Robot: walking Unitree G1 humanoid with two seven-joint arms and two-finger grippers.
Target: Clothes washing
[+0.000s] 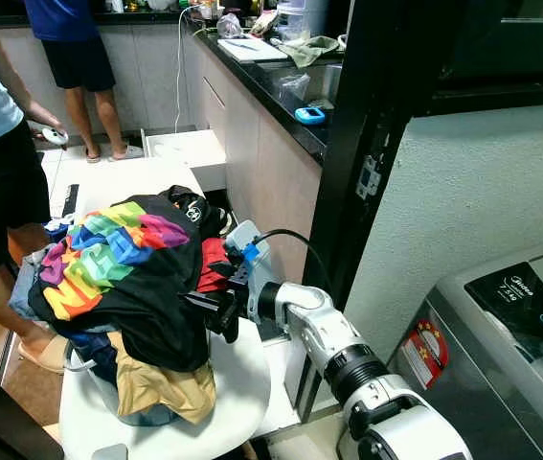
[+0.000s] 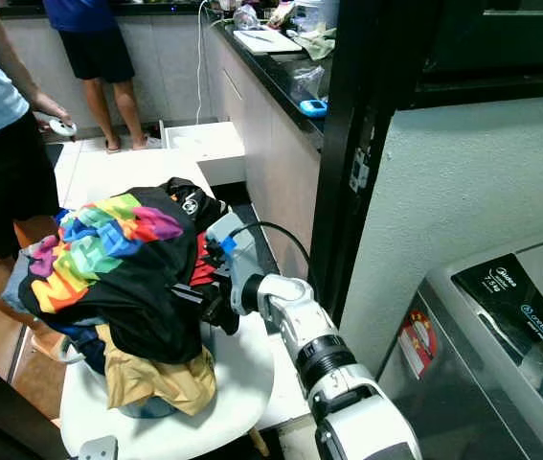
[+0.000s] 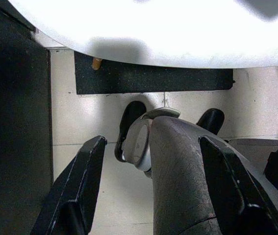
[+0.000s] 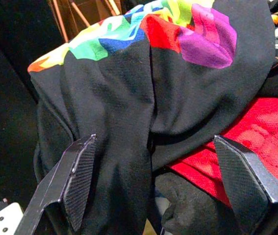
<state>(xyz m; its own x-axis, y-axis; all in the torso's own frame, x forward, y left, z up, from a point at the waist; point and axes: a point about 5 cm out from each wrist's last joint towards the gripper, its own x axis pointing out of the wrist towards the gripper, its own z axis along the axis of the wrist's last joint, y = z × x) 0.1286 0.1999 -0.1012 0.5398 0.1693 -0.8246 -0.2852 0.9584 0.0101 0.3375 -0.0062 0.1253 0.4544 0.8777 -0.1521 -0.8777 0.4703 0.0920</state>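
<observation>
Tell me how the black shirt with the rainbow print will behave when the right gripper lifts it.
Probably floppy: the black shirt drapes in folds between the open right gripper. It may drag the red garment tucked beneath.

Silver right arm (image 1: 333, 335) with black joint rings, a looping black cable — black ribbed-finger tool (image 4: 153, 191).
</observation>
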